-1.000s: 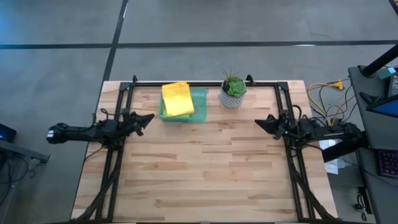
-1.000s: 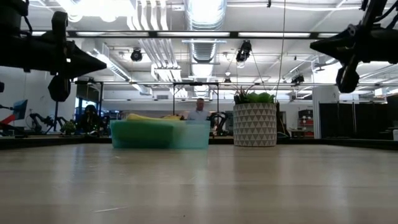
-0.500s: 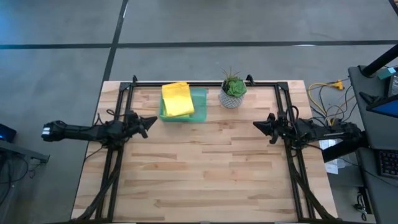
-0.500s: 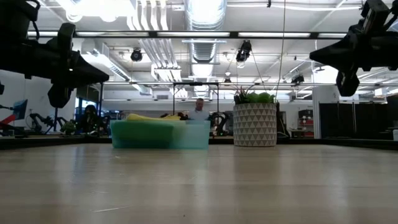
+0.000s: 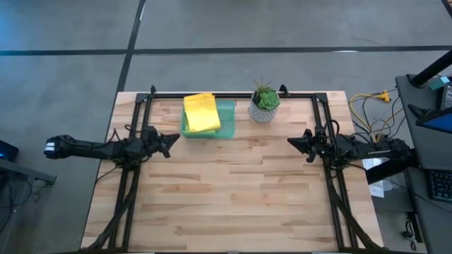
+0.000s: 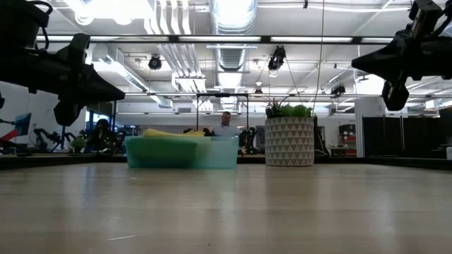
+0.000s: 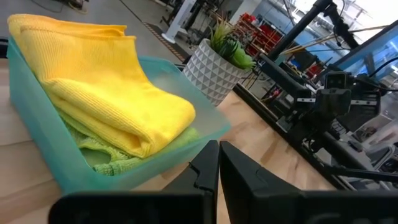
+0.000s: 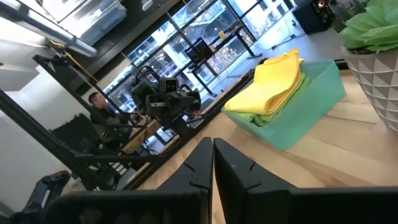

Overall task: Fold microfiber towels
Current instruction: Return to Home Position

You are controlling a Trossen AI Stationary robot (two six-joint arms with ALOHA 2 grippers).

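Over the last second the left arm has stayed over the same spot and its tool [image 5: 169, 139] has dipped a little in the low view. The right tool [image 5: 296, 142] sank slightly, then held.

Nearest, the front of the bench [image 5: 233, 204] carries no cloth. Mid-bench, both tools hang above the wood, left at 9 o'clock and right at 3 o'clock, tips facing each other. Each wrist view shows its fingers pressed to a thin slit with nothing between them.

Farther back, toward 11 o'clock, the see-through green tray [image 5: 227, 118] holds the folded yellow towel [image 5: 201, 113]. Its long axis runs 12 to 6, and it lies on a lime green towel [image 7: 102, 154]; anything beneath is hidden. The potted plant [image 5: 265, 102] stands just beside the tray at its 3 o'clock.

From the left tool the stack lies near, at about 1 o'clock; from the right it is well apart, at 10 o'clock. The left arm is nearer, yet the folding looks finished, so I judge both need only draw away.
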